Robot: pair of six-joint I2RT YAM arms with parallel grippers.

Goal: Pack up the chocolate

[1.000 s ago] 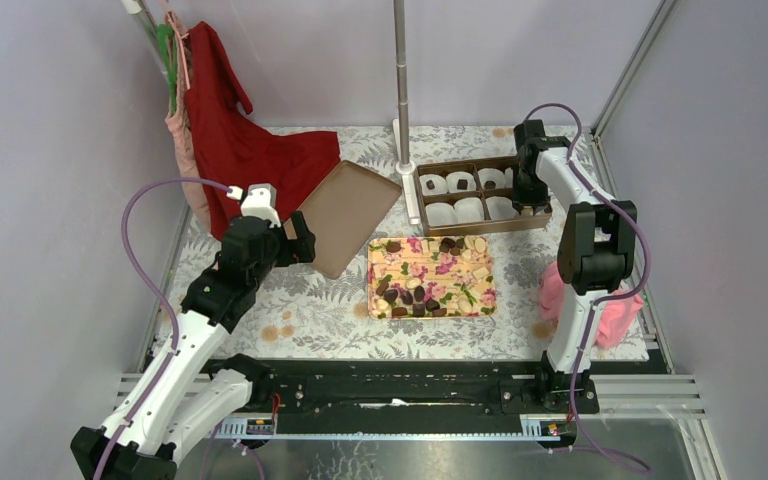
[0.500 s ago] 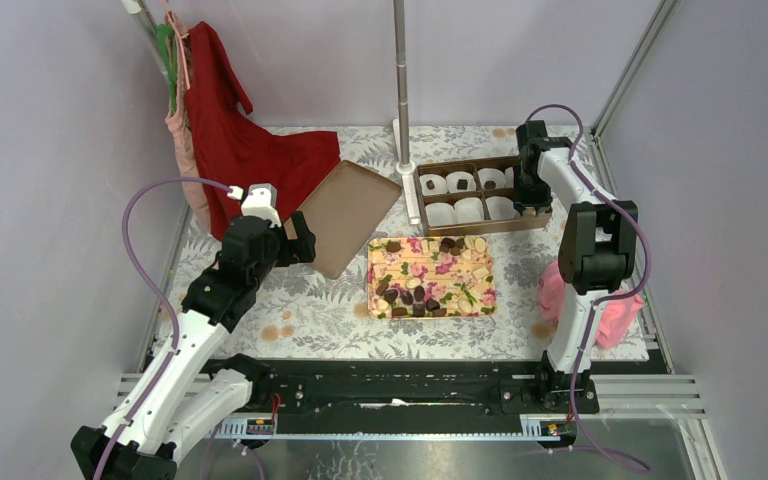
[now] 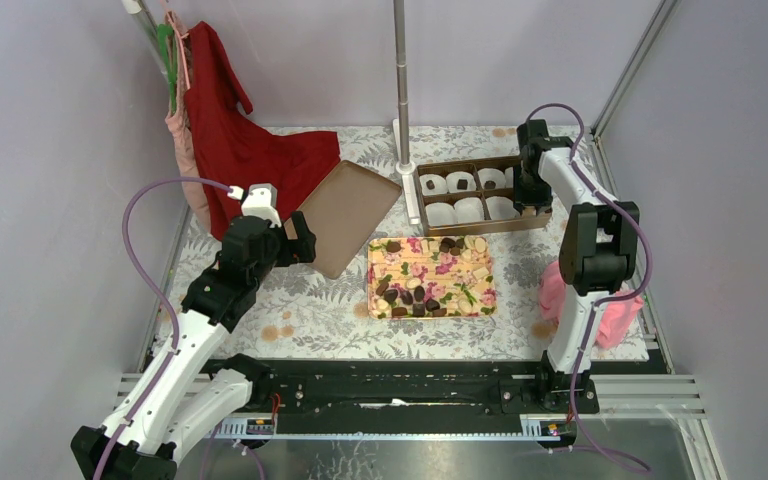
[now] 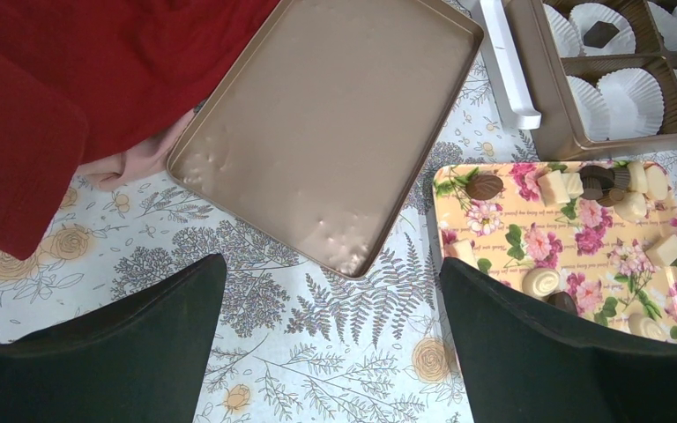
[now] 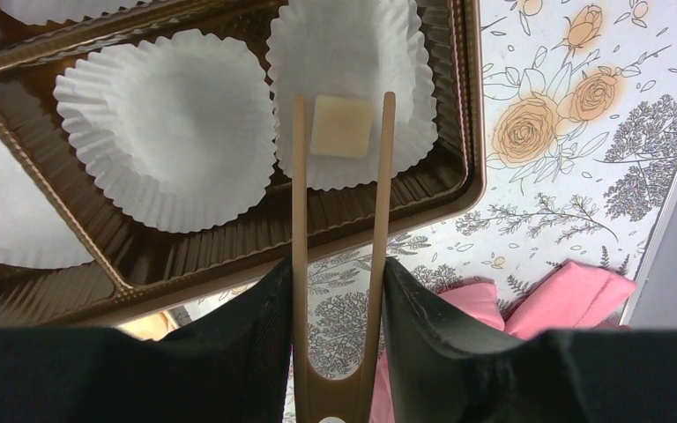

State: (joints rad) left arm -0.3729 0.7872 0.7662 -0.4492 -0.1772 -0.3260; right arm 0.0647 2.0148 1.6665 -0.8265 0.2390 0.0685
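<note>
Top view: the chocolate (image 3: 417, 294), small dark brown rounds and squares, lies on a floral tray (image 3: 475, 300) mid-tabletop (image 3: 300, 320). A few more pieces sit in paper cups (image 3: 470, 210) inside the box (image 3: 480, 229).

Left wrist view: the left pincer (image 4: 331, 291) gapes wide and holds nothing, beside a gold lid (image 4: 326, 123).

Right wrist view: the right pincer (image 5: 335, 291) clamps brown tongs (image 5: 300, 220). Their parted tips straddle a pale square piece (image 5: 343, 126) in a cup, a gap on either side.
</note>
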